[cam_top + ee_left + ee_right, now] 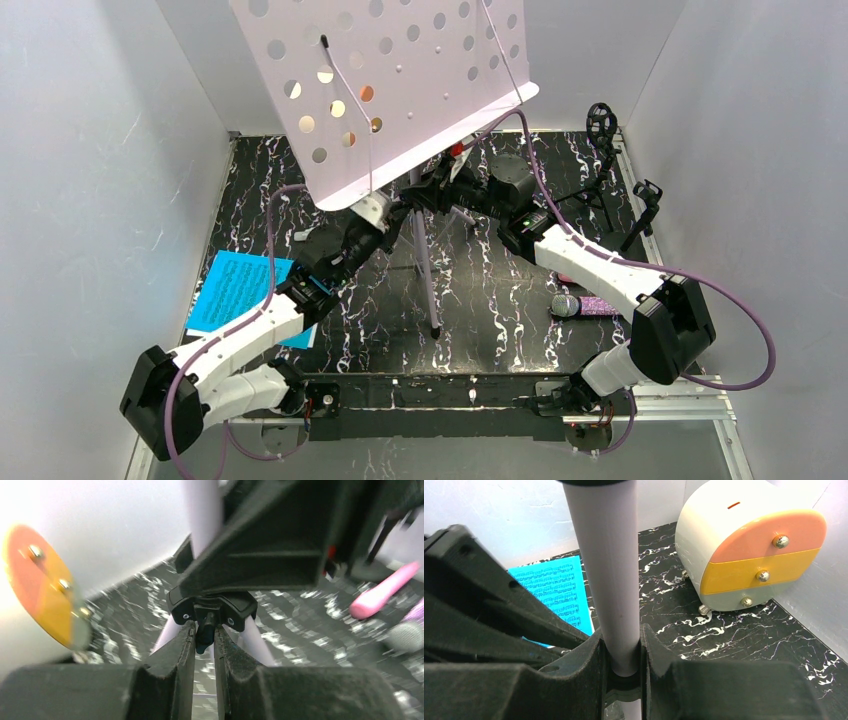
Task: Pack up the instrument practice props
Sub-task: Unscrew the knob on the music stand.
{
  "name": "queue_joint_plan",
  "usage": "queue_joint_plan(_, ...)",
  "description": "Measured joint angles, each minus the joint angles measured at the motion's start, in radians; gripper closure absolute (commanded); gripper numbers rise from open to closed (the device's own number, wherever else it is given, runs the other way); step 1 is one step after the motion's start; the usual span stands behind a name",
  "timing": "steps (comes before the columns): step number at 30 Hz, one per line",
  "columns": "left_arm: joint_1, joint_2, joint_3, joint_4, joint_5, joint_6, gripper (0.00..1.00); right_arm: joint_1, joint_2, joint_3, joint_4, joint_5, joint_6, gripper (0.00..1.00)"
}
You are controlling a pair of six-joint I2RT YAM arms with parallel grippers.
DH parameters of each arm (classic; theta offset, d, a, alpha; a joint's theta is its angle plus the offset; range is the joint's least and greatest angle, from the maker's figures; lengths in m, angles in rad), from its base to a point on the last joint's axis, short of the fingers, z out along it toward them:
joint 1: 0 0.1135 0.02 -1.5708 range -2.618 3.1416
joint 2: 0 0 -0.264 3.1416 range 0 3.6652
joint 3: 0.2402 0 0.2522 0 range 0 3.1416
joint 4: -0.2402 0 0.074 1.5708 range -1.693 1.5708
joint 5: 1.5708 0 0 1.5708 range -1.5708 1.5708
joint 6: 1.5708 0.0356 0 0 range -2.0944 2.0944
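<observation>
Lilac music rack [400, 90] stands upright, middle of table [480, 330]. R gripper [622, 652] jaws clamped on its pole [606, 570]. L gripper [204, 635] jaws nearly together, 1 each side of black knob [206, 622] at leg collar [212, 607]; can't tell if pinched.

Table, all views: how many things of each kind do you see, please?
Rack: 1
Mics: 2 (pink mic, purple mic)
Tripods: 2
Blue sheet: 1
Drawer box: 1
Small grey-white thing: 1
Total: 8
</observation>
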Motion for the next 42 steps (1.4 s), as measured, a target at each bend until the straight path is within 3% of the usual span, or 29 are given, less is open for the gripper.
queue_joint_plan(7, 0.000, -0.019, 0.058, -0.165, -0.163, -0.789, 1.00, 0.003, 0.000, 0.000, 0.000, -0.008, 0.001, 0.99)
queue_joint_plan(12, 0.008, -0.019, 0.077, -0.254, -0.204, -1.285, 0.91, 0.003, 0.000, 0.000, 0.000, -0.007, 0.001, 0.99)
queue_joint_plan(15, 0.015, -0.022, 0.054, -0.246, -0.204, -1.516, 0.76, 0.003, 0.000, 0.000, 0.000, -0.007, 0.001, 0.99)
queue_joint_plan(18, 0.021, -0.026, 0.047, -0.259, -0.199, -1.609, 0.57, 0.003, 0.000, 0.000, 0.000, -0.006, 0.001, 0.99)
queue_joint_plan(22, 0.021, -0.064, 0.051, -0.333, -0.211, -1.534, 0.48, 0.003, 0.000, 0.000, 0.000, -0.003, 0.001, 0.99)
queue_joint_plan(25, 0.021, -0.097, 0.073, -0.372, -0.235, -1.369, 0.46, 0.003, 0.000, 0.002, 0.000, -0.003, 0.001, 0.99)
queue_joint_plan(32, 0.023, -0.171, 0.084, -0.320, -0.212, -0.811, 0.36, 0.003, 0.001, 0.004, -0.004, -0.003, 0.001, 0.99)
queue_joint_plan(42, 0.023, -0.187, -0.097, -0.074, 0.036, 0.060, 0.32, 0.003, 0.002, 0.005, -0.003, -0.003, 0.001, 0.99)
